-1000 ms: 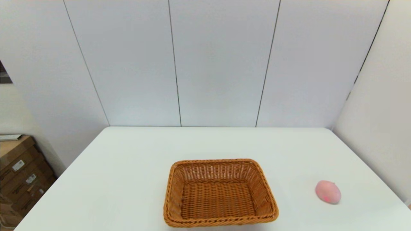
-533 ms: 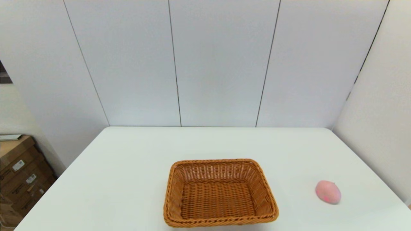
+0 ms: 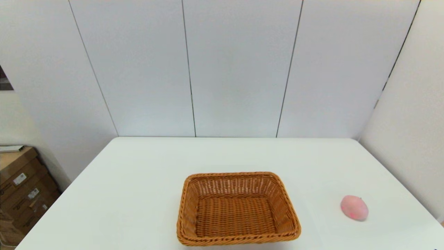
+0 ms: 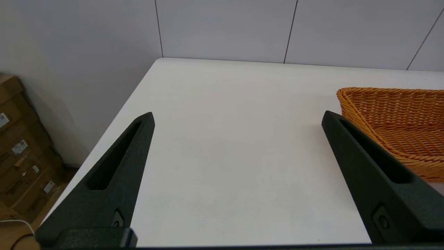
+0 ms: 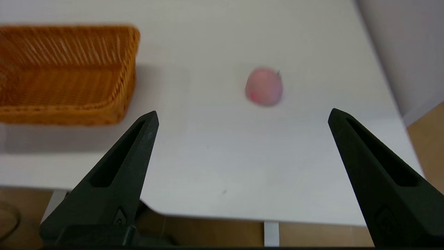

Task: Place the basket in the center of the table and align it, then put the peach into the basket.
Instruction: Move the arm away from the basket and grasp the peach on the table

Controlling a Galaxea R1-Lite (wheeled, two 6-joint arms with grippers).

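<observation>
Right claw (image 5: 242, 116) agape before round pink peach (image 5: 264, 86), woven basket (image 5: 66, 74) aside.

Stacked brown cardboard boxes (image 3: 20, 187) bearing small white labels (image 3: 19, 179) sit on the floor at the foot of a pale panelled wall (image 3: 236, 69), whose panels are divided by thin dark vertical seams. A flat grey object (image 3: 10, 148) lies on top of the boxes. Beside the boxes, a thin white cable (image 4: 19, 224) trails across the brown floor (image 5: 428, 139).

Empty basket (image 3: 238, 208) mid-table (image 3: 138, 180); peach (image 3: 353, 207) (pink) right.
</observation>
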